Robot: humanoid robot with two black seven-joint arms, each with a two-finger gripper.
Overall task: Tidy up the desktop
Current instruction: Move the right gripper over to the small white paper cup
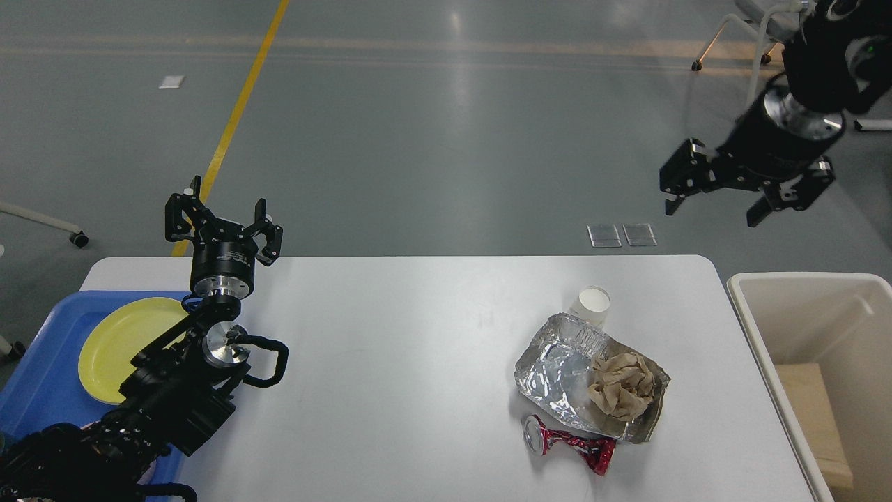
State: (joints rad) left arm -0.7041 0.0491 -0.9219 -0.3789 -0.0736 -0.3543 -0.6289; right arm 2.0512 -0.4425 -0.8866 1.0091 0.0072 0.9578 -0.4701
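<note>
The white desktop point(418, 362) fills the middle of the head view. On its right part lie a crumpled foil tray point(557, 373) with a brown paper wad point(620, 385) in it, a crushed red can point(571, 444) in front of it, and a small white cup point(591, 305) behind it. My left gripper point(223, 213) is open and empty, raised above the desktop's far left edge. My right gripper point(721, 202) is open and empty, held high beyond the desktop's far right corner, above the floor.
A blue tray point(35, 376) with a yellow plate point(118, 341) sits at the desktop's left end, partly under my left arm. A cream bin point(801, 293) stands right of the desktop with a brown box point(812, 411) inside. Chair legs stand on the floor at far right.
</note>
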